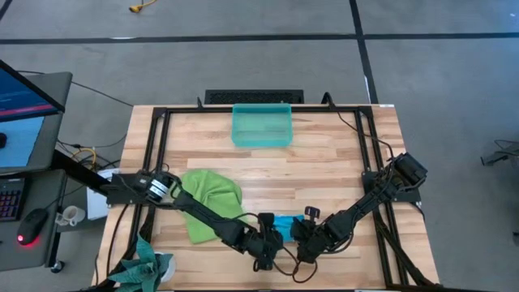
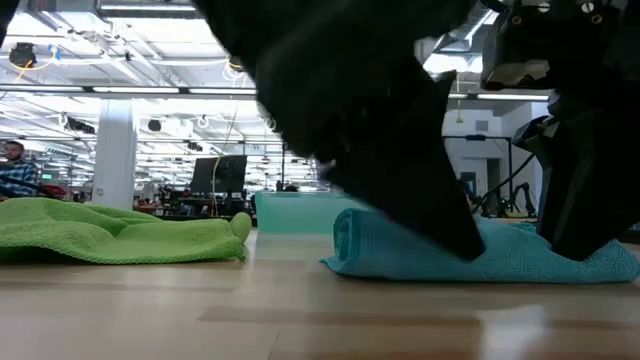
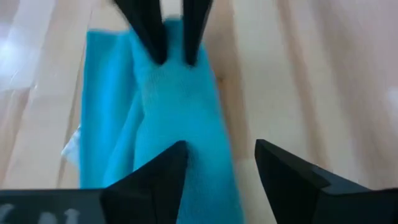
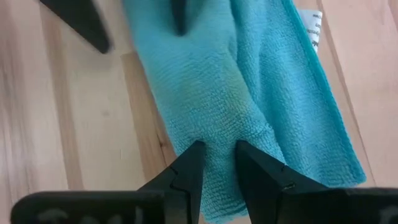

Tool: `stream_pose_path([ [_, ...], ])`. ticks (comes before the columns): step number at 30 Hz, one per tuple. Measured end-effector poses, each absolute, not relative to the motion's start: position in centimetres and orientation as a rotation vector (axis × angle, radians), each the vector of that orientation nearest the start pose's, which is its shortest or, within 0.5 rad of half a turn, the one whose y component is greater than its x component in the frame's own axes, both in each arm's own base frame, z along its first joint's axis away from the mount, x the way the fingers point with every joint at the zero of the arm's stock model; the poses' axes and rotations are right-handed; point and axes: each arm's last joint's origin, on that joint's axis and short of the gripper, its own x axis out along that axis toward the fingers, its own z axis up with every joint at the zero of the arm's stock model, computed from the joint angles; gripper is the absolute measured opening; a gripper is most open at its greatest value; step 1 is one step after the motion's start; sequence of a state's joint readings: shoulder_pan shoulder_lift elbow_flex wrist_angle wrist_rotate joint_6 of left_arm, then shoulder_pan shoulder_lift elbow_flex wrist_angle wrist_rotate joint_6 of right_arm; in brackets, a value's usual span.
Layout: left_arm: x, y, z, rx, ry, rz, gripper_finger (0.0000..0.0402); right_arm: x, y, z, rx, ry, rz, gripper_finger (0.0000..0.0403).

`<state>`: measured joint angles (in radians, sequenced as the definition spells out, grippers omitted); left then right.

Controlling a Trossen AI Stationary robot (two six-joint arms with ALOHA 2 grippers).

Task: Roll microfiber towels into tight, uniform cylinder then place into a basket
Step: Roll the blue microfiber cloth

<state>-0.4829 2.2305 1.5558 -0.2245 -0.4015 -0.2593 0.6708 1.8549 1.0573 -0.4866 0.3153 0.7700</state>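
The blue towel (image 4: 249, 93) is pinched by the right gripper (image 4: 217, 165) to keep its roll tight, while the left gripper (image 3: 221, 162) is spread open at its other end.

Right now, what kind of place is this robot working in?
Probably a large open lab or industrial workspace: the low view shows rows of ceiling lights and a person at distant desks, and the high view shows a monitor beside the wooden table.

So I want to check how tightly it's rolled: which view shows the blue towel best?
The right wrist view: the blue towel fills it, showing its rolled fold and flat remainder, pinched by the right gripper. The left wrist view shows it blurrier, the low view side-on partly behind arms, and the high view only a sliver.
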Motion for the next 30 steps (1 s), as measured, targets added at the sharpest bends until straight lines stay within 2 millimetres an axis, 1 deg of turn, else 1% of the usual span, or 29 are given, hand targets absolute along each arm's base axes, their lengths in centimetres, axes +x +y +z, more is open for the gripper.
stream_pose_path([
  [1,42.3,-20.7,12.8,0.141,0.811,0.036,0.0189,26.8,20.2,13.2,0.07,1.145,-0.139,0.0118],
  [4,42.3,-20.6,12.7,0.145,0.816,0.046,0.0185,26.8,20.2,13.2,0.071,1.142,-0.138,0.0118],
  [10,42.0,-19.6,12.3,0.083,0.879,0.138,0.0161,26.8,20.4,13.3,0.076,1.135,-0.129,0.0118],
  [14,42.1,-19.2,11.7,-0.001,0.933,0.124,0.0144,26.6,20.6,13.3,0.07,1.134,-0.121,0.0118],
  [16,42.1,-19.1,11.0,-0.023,0.961,0.11,0.0137,26.5,20.8,13.3,0.065,1.134,-0.116,0.0118],
  [22,42.1,-19.0,10.9,-0.028,0.973,0.11,0.0123,26.6,20.7,13.3,0.042,1.14,-0.096,0.0119],
  [26,42.1,-19.0,10.8,-0.029,0.97,0.109,0.0121,26.7,20.4,13.3,0.019,1.15,-0.086,0.0133],
  [28,42.1,-19.0,10.8,-0.036,0.972,0.114,0.012,26.7,20.3,13.5,-0.001,1.153,-0.076,0.0143],
  [30,42.1,-19.0,10.8,-0.045,0.974,0.115,0.012,26.8,20.0,13.9,0.018,1.161,-0.066,0.0153],
])
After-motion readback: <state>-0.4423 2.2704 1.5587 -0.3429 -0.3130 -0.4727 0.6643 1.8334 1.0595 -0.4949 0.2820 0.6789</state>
